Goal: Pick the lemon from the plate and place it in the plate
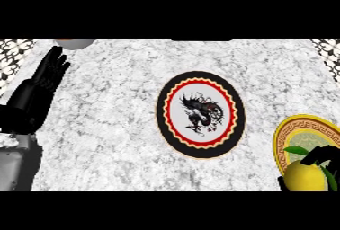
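At the far left the left hand [48,72] rests open, fingers straight up. In the middle lies a black plate [171,130]. At the near right, the right hand [324,161] curls around the lemon [305,179], over a yellow plate [292,126].

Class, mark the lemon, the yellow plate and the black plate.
lemon [306,178], head view, yellow skin.
yellow plate [289,130], head view, upper left rim.
black plate [200,155], head view, bare lower rim.

A white-and-grey marbled worktop [113,134] fills my view. Beyond its far left corner [15,56] and far right corner [330,51] I see black-and-white patterned tiling.
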Robot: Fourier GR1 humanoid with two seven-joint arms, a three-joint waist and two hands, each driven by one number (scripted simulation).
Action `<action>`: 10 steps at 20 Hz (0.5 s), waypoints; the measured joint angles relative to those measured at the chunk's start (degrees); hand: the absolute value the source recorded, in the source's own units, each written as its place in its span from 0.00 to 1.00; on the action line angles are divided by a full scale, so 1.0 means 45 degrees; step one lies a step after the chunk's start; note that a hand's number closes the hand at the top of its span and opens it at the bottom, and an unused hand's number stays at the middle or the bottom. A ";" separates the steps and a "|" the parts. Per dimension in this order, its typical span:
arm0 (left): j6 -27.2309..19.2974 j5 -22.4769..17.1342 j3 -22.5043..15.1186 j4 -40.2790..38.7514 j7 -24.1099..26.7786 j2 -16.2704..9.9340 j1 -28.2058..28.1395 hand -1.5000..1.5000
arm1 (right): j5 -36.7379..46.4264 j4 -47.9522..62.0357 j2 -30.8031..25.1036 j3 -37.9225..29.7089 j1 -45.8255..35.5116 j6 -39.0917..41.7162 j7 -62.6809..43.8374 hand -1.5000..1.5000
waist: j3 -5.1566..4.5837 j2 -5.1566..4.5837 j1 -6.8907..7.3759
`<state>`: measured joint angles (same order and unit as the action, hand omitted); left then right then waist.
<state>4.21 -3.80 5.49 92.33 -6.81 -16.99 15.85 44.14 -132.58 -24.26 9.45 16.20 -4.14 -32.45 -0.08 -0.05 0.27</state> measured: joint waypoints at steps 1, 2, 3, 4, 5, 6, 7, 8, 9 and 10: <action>-0.0128 0.0131 -0.0120 0.0281 -0.0130 0.0101 -0.0104 0.50 | 0.0054 0.0012 0.0116 0.0269 -0.0529 0.0252 -0.0440 1.00 | -0.0001 0.0005 0.0027; -0.0144 0.0178 -0.0147 0.0155 -0.0046 0.0166 -0.0051 0.50 | 0.0245 0.0200 0.0321 0.0558 -0.1292 0.0438 -0.0866 1.00 | -0.0001 -0.0005 0.0058; -0.0144 0.0170 -0.0143 0.0169 -0.0236 0.0156 0.0085 0.50 | 0.0565 0.0372 0.0583 0.0937 -0.1916 0.0600 -0.1246 1.00 | -0.0002 -0.0007 0.0071; -0.0116 0.0203 -0.0178 0.0325 -0.0223 0.0182 -0.0091 0.50 | 0.0769 0.0467 0.0816 0.1203 -0.2509 0.0864 -0.1647 1.00 | 0.0000 -0.0004 0.0083; -0.0104 0.0224 -0.0159 0.0164 -0.0132 0.0207 -0.0020 0.50 | 0.0845 0.0734 0.1089 0.1350 -0.3247 0.1052 -0.1970 1.00 | 0.0000 -0.0009 0.0090; -0.0071 0.0219 -0.0115 -0.0051 -0.0038 0.0229 0.0083 0.50 | 0.1036 0.0966 0.1404 0.1649 -0.3764 0.1185 -0.2247 1.00 | 0.0000 -0.0010 0.0075; -0.0058 0.0200 -0.0083 -0.0142 -0.0088 0.0237 0.0198 0.50 | 0.1050 0.1392 0.1712 0.1692 -0.4402 0.1245 -0.2415 1.00 | 0.0000 -0.0012 0.0078; -0.0091 0.0279 -0.0130 -0.0153 0.0009 0.0321 0.0137 0.50 | 0.1125 0.1854 0.2020 0.1792 -0.4878 0.1260 -0.2521 1.00 | 0.0002 -0.0010 0.0074; 0.0037 0.0172 -0.0075 -0.0121 0.0013 0.0270 0.0090 0.50 | 0.1161 0.2580 0.2334 0.1797 -0.5495 0.1212 -0.2592 1.00 | 0.0002 -0.0018 0.0124; 0.0074 0.0186 -0.0026 -0.0306 0.0113 0.0247 0.0193 0.50 | 0.1218 0.3173 0.2676 0.1868 -0.6109 0.1214 -0.2708 1.00 | 0.0005 -0.0025 0.0124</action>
<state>4.55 -2.96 5.38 90.95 -6.31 -15.88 16.72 49.62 -118.30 -12.22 17.85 -11.29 1.33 -44.63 -0.06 -0.16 0.83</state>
